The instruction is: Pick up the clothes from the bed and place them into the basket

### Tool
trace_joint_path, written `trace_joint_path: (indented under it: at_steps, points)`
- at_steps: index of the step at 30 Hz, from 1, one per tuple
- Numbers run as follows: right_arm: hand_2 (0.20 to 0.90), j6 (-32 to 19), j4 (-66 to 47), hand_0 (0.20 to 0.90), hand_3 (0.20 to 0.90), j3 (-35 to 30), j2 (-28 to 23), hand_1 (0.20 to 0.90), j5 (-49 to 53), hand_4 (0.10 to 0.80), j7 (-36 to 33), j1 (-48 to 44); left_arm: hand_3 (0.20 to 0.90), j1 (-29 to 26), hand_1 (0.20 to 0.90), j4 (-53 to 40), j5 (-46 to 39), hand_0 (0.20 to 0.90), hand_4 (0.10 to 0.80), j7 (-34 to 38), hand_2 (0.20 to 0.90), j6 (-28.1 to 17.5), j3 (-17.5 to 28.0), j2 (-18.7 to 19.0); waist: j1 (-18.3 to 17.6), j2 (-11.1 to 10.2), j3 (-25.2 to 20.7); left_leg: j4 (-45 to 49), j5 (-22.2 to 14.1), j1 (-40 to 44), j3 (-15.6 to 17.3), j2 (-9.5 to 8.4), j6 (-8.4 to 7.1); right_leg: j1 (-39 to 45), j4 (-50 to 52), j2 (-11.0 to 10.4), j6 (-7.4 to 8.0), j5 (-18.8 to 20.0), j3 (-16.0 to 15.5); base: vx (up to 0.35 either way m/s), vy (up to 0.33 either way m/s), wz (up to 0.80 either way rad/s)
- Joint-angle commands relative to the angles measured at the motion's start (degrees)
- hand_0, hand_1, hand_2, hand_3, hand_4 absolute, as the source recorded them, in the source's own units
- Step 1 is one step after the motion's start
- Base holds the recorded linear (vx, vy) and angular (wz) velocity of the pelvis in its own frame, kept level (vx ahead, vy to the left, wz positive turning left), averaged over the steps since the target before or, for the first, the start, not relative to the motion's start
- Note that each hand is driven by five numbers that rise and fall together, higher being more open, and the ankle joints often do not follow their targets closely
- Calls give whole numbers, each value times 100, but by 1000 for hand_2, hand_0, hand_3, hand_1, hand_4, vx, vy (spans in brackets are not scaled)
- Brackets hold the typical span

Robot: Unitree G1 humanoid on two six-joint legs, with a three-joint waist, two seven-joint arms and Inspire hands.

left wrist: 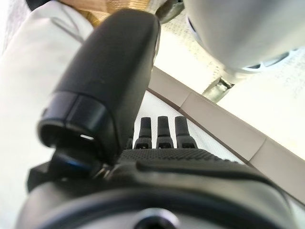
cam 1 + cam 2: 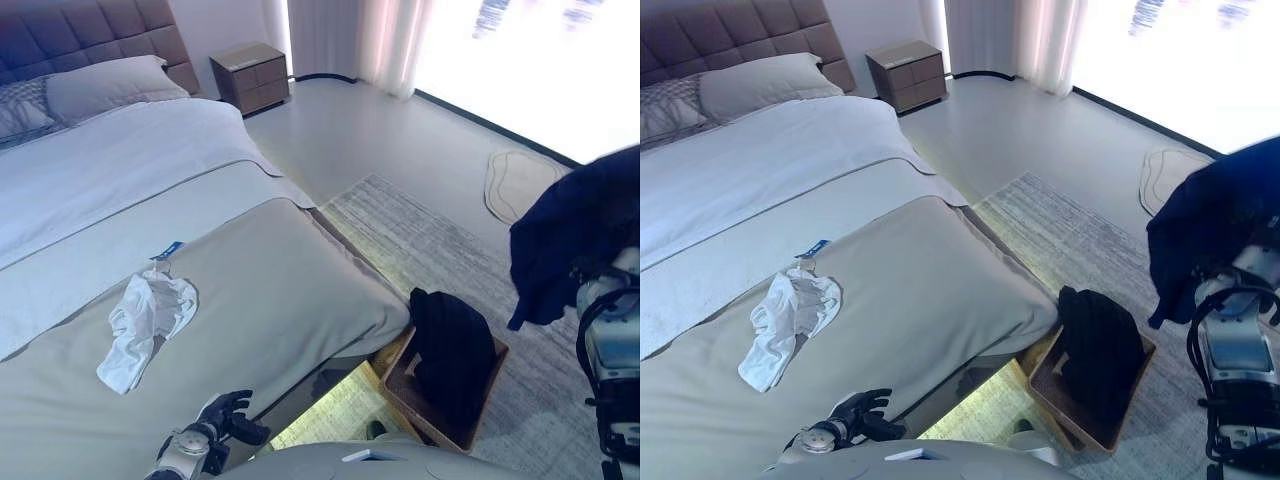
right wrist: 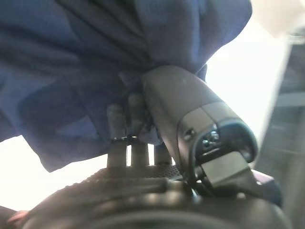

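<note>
on the bed, one white garment; one navy garment pinched in right hand; left hand loose-fingered

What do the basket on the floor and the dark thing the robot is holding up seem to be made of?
The basket looks like wicker or rattan: woven brown walls with a lighter rim. A black garment lies in it. The dark blue garment, pinched by the right hand, seems soft cloth: it bunches into folds and hangs limp. Which fibre, I cannot tell.

Right hand raised with fingers clenched; left hand low, fingers relaxed.
</note>
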Motion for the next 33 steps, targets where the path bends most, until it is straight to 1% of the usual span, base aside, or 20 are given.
trace_joint_path:
  at_steps: [1, 7, 8, 10, 11, 12, 14, 15, 16, 17, 18, 19, 20, 23, 24, 25, 26, 28, 33]
  points:
    - [300, -194, -136, 300, 200, -186, -376, 300, -48, 100, 8, -768, 900, -595, 900, 105, -130, 900, 800, 84, 900, -377, -171, 297, 50, 0, 391, 234, -893, 83, 11, -410, 415, -492, 587, 153, -198, -218, -384, -190, 15, -29]
    - [300, 9, 464, 300, 200, 122, -377, 300, 66, 100, 321, -886, 900, -925, 900, -90, -399, 900, 800, 184, 900, -503, -262, 180, -109, 237, 807, 342, -876, -187, 64, -414, 381, -911, 771, 82, -231, -219, -295, -124, 22, -16]
    - [300, 37, 686, 300, 200, 267, -403, 300, 70, 100, 403, -974, 900, -1066, 900, -217, -509, 900, 800, 207, 900, -558, -322, 163, -154, 347, 1008, 491, -895, -338, 86, -401, 367, -1142, 967, 33, -273, -265, -307, -167, 14, -14]
    - [300, 36, 893, 300, 200, 388, -428, 300, 88, 100, 421, -1076, 900, -1182, 900, -281, -588, 900, 800, 233, 900, -597, -366, 150, -177, 412, 1145, 656, -919, -482, 96, -383, 357, -1314, 1157, 3, -317, -317, -319, -152, -2, -19]
    - [300, 95, 1126, 300, 200, 571, -438, 300, 97, 100, 471, -1200, 900, -1336, 900, -387, -709, 900, 800, 275, 900, -665, -414, 127, -208, 496, 1354, 942, -968, -675, 83, -361, 338, -1560, 1497, -36, -394, -439, -354, -122, -28, -13]
    - [300, 98, 1268, 300, 200, 667, -428, 300, 92, 100, 464, -1266, 900, -1401, 900, -439, -760, 900, 800, 288, 900, -702, -430, 127, -219, 517, 1447, 1128, -1010, -779, 78, -347, 333, -1664, 1654, -56, -442, -500, -363, -119, -30, -11]
    - [300, 129, 1464, 300, 200, 780, -425, 300, 81, 100, 524, -1344, 900, -1501, 900, -507, -857, 900, 800, 311, 900, -735, -453, 140, -231, 530, 1576, 1389, -1093, -910, 75, -326, 328, -1780, 1840, -95, -491, -580, -385, -32, -60, -10]
    - [300, 130, 1651, 300, 200, 863, -430, 300, 54, 100, 553, -1374, 900, -1565, 900, -574, -970, 900, 800, 338, 900, -737, -463, 163, -231, 551, 1661, 1629, -1303, -963, 2, -314, 312, -1846, 2067, -119, -490, -796, -377, -69, -155, -1]
    - [300, 114, 1951, 300, 200, 1032, -407, 300, 133, 100, 524, -1474, 900, -1716, 900, -623, -1082, 900, 800, 375, 900, -717, -468, 194, -214, 524, 1814, 2033, -1435, -1220, 1, -280, 350, -2088, 2356, -152, -556, -885, -405, -48, -127, 6]
    - [300, 108, 1981, 300, 200, 1050, -406, 300, 141, 100, 527, -1497, 900, -1728, 900, -626, -1081, 900, 800, 374, 900, -712, -463, 196, -216, 524, 1819, 2073, -1454, -1254, -3, -277, 353, -2119, 2385, -155, -560, -898, -407, -177, -198, 16]
    - [300, 135, 2264, 300, 200, 1195, -415, 300, 186, 100, 511, -1665, 900, -1857, 900, -677, -1080, 900, 800, 358, 900, -677, -492, 271, -170, 511, 1971, 2406, -1541, -1556, -52, -266, 385, -2365, 2613, -175, -608, -954, -428, -105, -106, 17]
    - [300, 115, 2299, 300, 200, 1215, -419, 300, 192, 100, 501, -1694, 900, -1868, 900, -673, -1085, 900, 800, 351, 900, -670, -491, 278, -171, 512, 1977, 2444, -1552, -1596, -58, -262, 386, -2396, 2636, -177, -612, -961, -431, -164, -184, 30]
    - [300, 156, 2583, 300, 200, 1369, -469, 300, 327, 100, 563, -1953, 900, -1920, 900, -692, -1099, 900, 800, 341, 900, -652, -557, 345, -118, 536, 2109, 2740, -1591, -1907, -113, -249, 401, -2627, 2791, -185, -659, -986, -427, -101, -124, 23]
    - [300, 409, 3056, 300, 200, 1672, -558, 300, 501, 100, 831, -2491, 900, -1964, 900, -693, -1204, 900, 800, 300, 900, -578, -568, 464, -61, 617, 2276, 3052, -1568, -2357, -155, -229, 416, -3064, 3041, -167, -707, -1013, -397, -95, -86, 8]
    - [629, 491, 3305, 629, 584, 1788, -579, 629, 636, 484, 907, -2747, 900, -1990, 900, -703, -1223, 900, 800, 301, 900, -559, -570, 533, -13, 637, 2364, 3152, -1562, -2563, -163, -233, 431, -3246, 3119, -158, -716, -1005, -389, -110, -65, -6]
    - [900, 563, 3361, 900, 900, 1821, -579, 900, 659, 800, 925, -2816, 900, -1999, 900, -707, -1231, 900, 800, 302, 900, -518, -567, 547, -3, 643, 2373, 3178, -1563, -2613, -165, -234, 434, -3289, 3138, -156, -718, -1005, -388, -103, -72, -4]
    - [900, 559, 3744, 900, 900, 1931, -553, 900, 683, 800, 1044, -3094, 900, -1995, 900, -703, -1266, 900, 800, 270, 900, -508, -548, 613, 61, 677, 2461, 3304, -1549, -2824, -192, -229, 445, -3450, 3214, -155, -725, -994, -383, -66, -55, -3]
    - [900, 630, 4015, 900, 900, 1998, -528, 900, 673, 800, 1048, -3326, 900, -1979, 900, -763, -1267, 900, 800, 232, 900, -446, -520, 664, 122, 721, 2529, 3401, -1540, -3010, -220, -247, 459, -3594, 3280, -158, -729, -997, -373, -52, -55, -1]
    - [900, 855, 4286, 900, 900, 2084, -500, 900, 623, 800, 1044, -3468, 900, -1905, 900, -918, -1341, 900, 800, 170, 900, -471, -548, 767, 203, 835, 2532, 3350, -1466, -3225, -255, -323, 469, -3802, 3293, -194, -714, -942, -348, 3, 2, 2]
